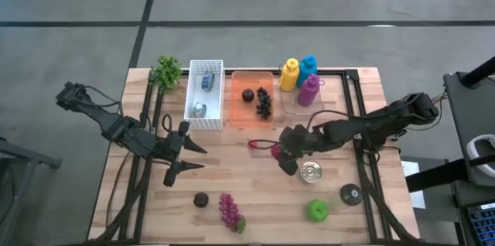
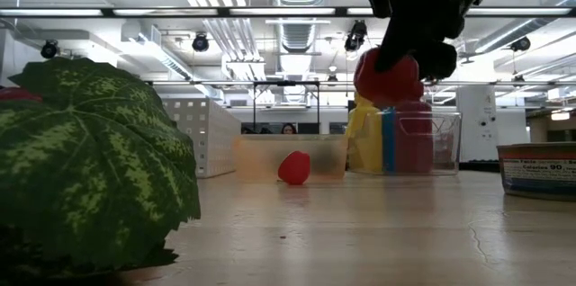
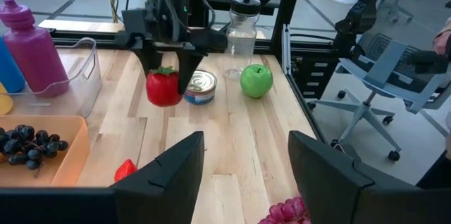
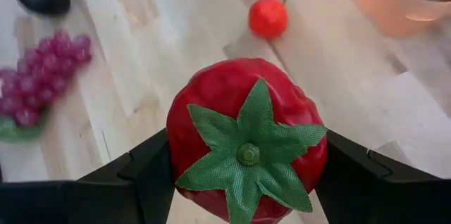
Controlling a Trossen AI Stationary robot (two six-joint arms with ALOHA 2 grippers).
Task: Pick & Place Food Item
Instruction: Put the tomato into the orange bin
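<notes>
Right tool point(image 1: 283, 152) lifted a red tomato point(image 4: 246, 136) above the wooden counter point(image 1: 255, 188).

The right tool's two fingers were clamped on either side of the tomato, its green stem cap facing the wrist camera, and the low view showed it held clear of the counter surface. A small red strawberry point(image 1: 254, 144) lay on the counter just beside it, near the orange tray point(image 1: 235, 103) holding dark grapes point(image 1: 264, 103). A tin can point(image 1: 311, 172) sat close to the right tool, with a green apple point(image 1: 317, 210) farther toward the counter's near edge. The left tool point(image 1: 191, 155) waited over the left half of the counter, its fingers spread apart and holding nothing, with a bunch of purple grapes point(image 1: 230, 210) and a dark plum point(image 1: 201, 199) below it.
</notes>
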